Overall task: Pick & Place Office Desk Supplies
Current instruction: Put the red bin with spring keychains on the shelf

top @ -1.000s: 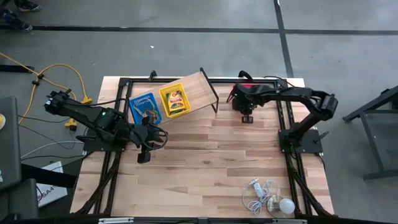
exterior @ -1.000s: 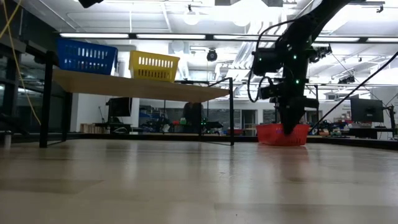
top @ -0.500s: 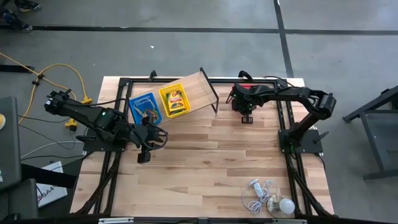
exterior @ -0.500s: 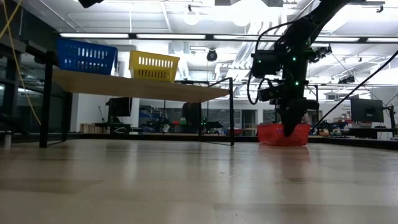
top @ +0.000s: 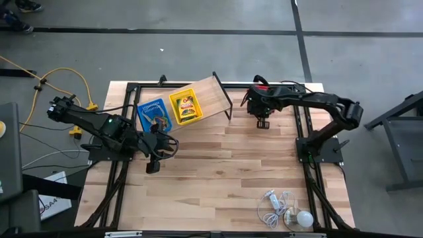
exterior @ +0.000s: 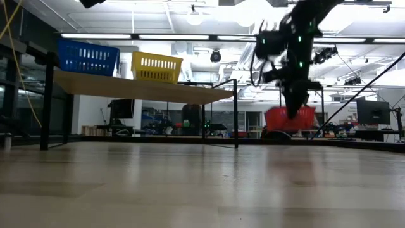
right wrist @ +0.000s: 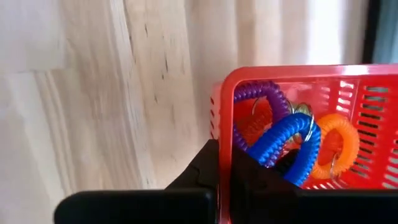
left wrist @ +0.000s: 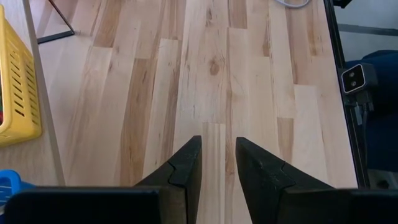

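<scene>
Red basket (right wrist: 292,118) hangs off the table, rim pinched by right gripper (right wrist: 224,163).

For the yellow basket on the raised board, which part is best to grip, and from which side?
Probably the yellow basket is best pinched at its rim wall, coming from above: it stands upright with the open top free, while the blue basket sits close beside it.

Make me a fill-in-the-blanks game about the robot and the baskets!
1. The right gripper is pinching the rim of the ___ basket.
2. In the low view, that basket hangs ___ the table.
3. The blue basket and yellow basket sit on a wooden ___.
4. The left gripper holds ___.

Missing words: red; above; board; nothing
</scene>
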`<state>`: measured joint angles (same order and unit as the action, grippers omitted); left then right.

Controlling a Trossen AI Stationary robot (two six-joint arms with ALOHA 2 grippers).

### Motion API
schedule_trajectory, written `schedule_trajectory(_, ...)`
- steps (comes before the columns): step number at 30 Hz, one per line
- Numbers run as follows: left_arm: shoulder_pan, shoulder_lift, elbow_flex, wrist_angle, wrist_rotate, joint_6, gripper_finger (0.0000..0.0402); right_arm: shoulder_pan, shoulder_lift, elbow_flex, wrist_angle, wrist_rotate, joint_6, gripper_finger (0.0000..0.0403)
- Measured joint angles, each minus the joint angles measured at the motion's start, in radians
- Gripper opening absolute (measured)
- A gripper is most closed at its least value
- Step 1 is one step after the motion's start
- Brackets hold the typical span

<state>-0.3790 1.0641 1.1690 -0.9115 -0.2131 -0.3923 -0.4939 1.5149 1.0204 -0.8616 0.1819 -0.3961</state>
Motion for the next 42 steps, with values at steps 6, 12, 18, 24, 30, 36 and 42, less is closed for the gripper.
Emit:
schedule_trajectory(6,0.000,0.000,0.000,0.000,0.000,0.000,0.0094,0.056,-0.032,0.164,-0.162,0.028,0.000,0.0003)
schedule_trajectory(12,0.000,0.000,0.000,0.000,0.000,0.000,0.0094,0.097,-0.032,0.362,-0.328,0.044,-0.001,0.0003)
schedule_trajectory(18,0.000,0.000,0.000,0.000,0.000,0.000,0.0094,0.150,-0.033,0.475,-0.405,0.052,-0.009,0.0003)
schedule_trajectory(24,0.000,0.000,0.000,0.000,0.000,0.000,0.0094,0.195,-0.033,0.479,-0.424,0.049,-0.009,0.0003)
schedule_trajectory(30,0.000,0.000,0.000,0.000,0.000,0.000,0.0094,0.230,-0.033,0.479,-0.404,0.000,0.010,0.0003)
schedule_trajectory(36,0.000,0.000,0.000,0.000,0.000,0.000,0.0094,0.303,-0.017,0.479,-0.353,-0.048,0.053,0.0003)
schedule_trajectory(42,0.000,0.000,0.000,0.000,0.000,0.000,0.0094,0.394,0.015,0.479,-0.306,-0.026,0.054,0.0003)
